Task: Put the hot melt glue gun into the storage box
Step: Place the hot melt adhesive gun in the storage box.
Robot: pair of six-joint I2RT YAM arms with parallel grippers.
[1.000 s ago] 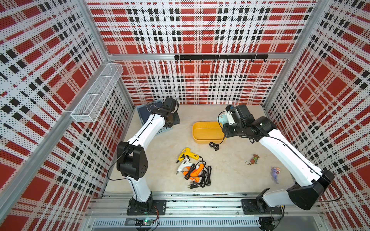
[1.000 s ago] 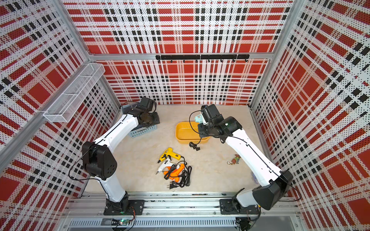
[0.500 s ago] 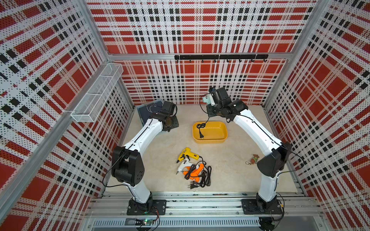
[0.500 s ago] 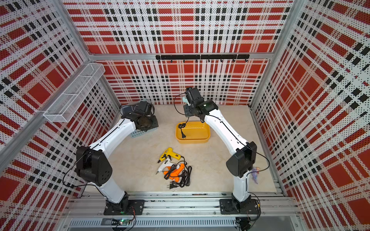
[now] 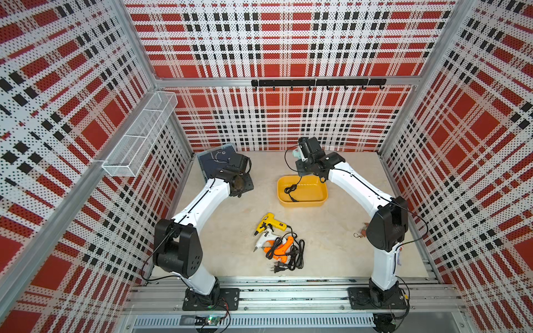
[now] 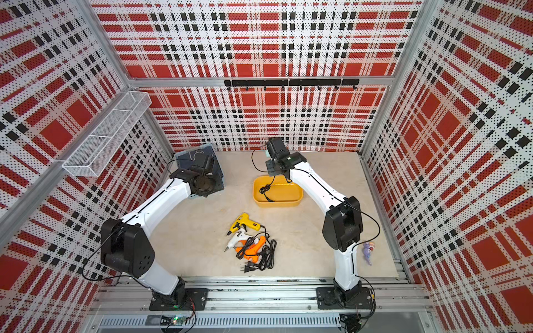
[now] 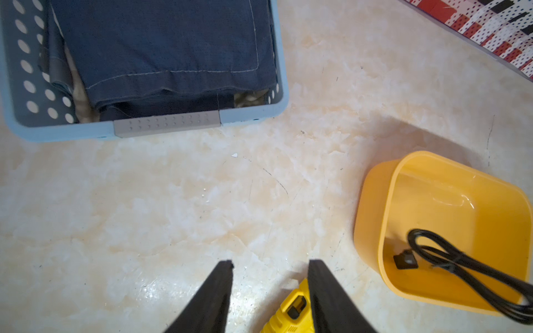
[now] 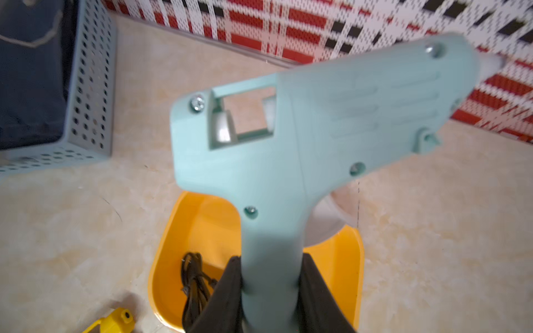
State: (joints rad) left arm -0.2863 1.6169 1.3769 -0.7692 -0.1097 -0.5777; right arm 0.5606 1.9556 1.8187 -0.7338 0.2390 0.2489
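beige table (image 5: pixel 340 239), both arms reaching toward the back

pale blue basket (image 7: pixel 57 134) of dark fabric sits in the back left corner. left gripper (image 7: pixel 271 263) hangs raised just beside it, fingers spread, nothing between them (only tabletop and part of the yellow gun lying below show in the gap)

storage box (image 5: pixel 302 203) sits upright toward the back, well apart from the basket

right gripper (image 8: pixel 271 266) is up over the box's back rim, clamped on the handle of the mint glue gun (image 8: pixel 317 121). gun is in the air, not in the box

three more guns piled near the front, outside the box: yellow gun (image 5: pixel 274 222), white gun (image 5: pixel 265 240), orange gun (image 5: pixel 281 249), with tangled cords (image 5: pixel 297 255)

held gun's black cord (image 5: pixel 291 188) drops into the box, coil and plug (image 7: pixel 405 261) still dangling

small purple toy (image 6: pixel 369 250) near the table's right edge
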